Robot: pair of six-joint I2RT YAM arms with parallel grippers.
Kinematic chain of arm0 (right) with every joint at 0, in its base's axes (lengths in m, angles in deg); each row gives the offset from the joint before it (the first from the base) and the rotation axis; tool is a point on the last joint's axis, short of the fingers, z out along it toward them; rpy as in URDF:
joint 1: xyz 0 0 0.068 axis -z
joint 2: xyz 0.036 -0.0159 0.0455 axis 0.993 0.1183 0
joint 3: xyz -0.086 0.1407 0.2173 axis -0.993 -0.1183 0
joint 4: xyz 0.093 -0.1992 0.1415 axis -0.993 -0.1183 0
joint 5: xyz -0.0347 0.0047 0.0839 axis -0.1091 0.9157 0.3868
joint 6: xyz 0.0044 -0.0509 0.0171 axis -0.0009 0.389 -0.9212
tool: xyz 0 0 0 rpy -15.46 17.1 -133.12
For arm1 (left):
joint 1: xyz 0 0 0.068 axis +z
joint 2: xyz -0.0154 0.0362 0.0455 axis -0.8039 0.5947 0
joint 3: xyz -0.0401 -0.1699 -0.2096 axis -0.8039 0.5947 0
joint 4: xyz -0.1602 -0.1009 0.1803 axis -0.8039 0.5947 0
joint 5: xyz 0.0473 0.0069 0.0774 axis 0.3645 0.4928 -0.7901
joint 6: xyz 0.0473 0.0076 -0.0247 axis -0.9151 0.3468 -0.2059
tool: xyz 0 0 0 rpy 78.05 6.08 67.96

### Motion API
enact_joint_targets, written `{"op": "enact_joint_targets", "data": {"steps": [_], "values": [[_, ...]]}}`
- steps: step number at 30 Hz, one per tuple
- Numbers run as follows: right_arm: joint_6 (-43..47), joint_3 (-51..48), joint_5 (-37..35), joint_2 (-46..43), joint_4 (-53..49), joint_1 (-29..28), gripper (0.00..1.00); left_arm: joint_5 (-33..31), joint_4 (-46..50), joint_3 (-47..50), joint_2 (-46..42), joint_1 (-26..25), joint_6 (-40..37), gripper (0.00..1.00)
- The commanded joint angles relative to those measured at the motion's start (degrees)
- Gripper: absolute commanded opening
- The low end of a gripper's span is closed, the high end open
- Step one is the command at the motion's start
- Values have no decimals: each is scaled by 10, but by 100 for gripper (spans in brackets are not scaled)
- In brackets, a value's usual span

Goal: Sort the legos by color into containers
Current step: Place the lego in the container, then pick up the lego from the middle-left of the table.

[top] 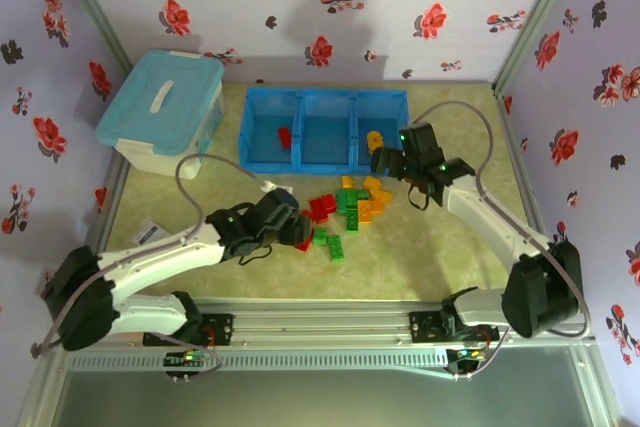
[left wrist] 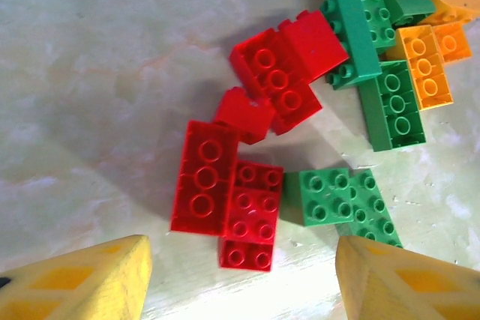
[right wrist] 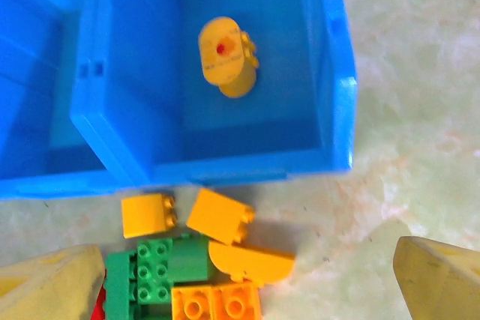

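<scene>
The legos (top: 345,209) lie heaped mid-way across the table (top: 420,267), near the front wall of the blue tray (top: 330,164), and I judge them light, rigid and slick, best pinched across flat sides, while my left gripper (left wrist: 240,260) hangs spread and empty over the red bricks (left wrist: 204,177) and my right gripper (right wrist: 247,252) is likewise spread and empty.

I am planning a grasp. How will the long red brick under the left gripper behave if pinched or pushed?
The long red brick looks like hard glossy plastic: probably stiff, perhaps slippery. It lies flat, studs up, so it should slide, not roll. A neighbouring red brick touches it and would likely move too.
</scene>
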Motion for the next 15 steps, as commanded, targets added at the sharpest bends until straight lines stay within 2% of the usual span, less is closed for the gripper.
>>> {"op": "enact_joint_targets", "data": {"steps": [1, 9, 15], "values": [[-32, -59, 9, -50, 33, -6, 99, -8, 23, -39, 48, -16, -24, 65], [-66, -162, 28, -114, 56, -6, 99, 20, 38, -101, 155, -29, -14, 63], [-79, -200, 30, -134, 69, -6, 99, 24, 52, -134, 208, -37, -6, 63]]}}
